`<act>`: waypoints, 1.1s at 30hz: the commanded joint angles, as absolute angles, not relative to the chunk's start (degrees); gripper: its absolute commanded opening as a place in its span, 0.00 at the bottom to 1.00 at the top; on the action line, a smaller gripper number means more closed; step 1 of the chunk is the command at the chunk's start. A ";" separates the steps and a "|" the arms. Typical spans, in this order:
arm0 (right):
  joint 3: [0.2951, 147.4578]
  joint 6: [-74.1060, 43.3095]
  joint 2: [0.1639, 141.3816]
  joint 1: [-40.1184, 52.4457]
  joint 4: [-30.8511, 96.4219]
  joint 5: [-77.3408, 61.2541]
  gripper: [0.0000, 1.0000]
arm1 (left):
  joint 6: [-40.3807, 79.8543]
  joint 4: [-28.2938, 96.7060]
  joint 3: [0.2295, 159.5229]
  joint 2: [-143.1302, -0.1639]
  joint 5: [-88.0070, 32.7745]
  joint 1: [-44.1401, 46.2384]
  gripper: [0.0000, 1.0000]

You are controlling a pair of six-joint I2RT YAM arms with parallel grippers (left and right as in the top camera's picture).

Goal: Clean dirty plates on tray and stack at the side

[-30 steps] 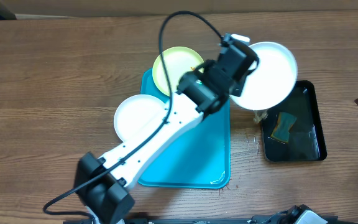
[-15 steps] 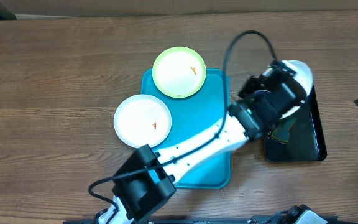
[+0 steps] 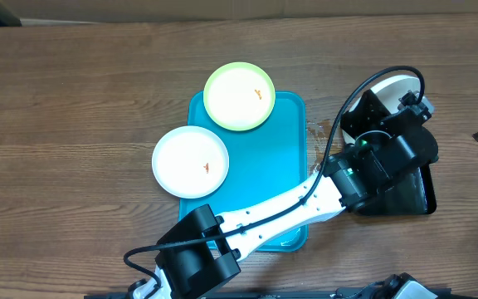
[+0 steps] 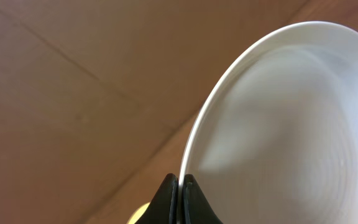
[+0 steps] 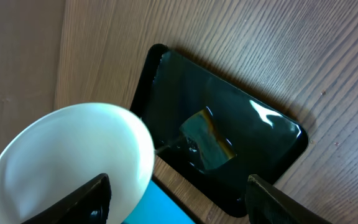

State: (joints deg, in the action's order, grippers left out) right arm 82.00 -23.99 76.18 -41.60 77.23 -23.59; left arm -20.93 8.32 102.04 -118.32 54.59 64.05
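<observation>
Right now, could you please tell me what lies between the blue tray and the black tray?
Overhead shows wooden table with a small glinting patch on it between blue tray and black tray, with the left arm crossing above it.

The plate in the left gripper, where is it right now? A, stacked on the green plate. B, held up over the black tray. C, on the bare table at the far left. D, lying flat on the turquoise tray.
B: the left gripper is clamped on the rim of the white plate, which is over the black tray, clear of the turquoise tray.
</observation>
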 commanded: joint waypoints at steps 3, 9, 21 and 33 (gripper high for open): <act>82.78 -23.94 75.55 -41.69 77.08 -23.68 0.71 | -25.71 7.18 103.26 -117.67 58.94 64.60 0.04; 82.78 -23.92 75.55 -41.69 77.12 -23.68 0.71 | -25.69 6.48 103.26 -117.67 59.07 64.97 0.04; 82.78 -23.92 75.55 -41.69 77.08 -23.66 0.71 | -24.62 6.13 103.26 -117.67 59.09 64.95 0.04; 82.78 -23.73 75.55 -41.69 77.08 -23.66 0.71 | -24.64 6.13 103.26 -117.67 59.09 64.95 0.04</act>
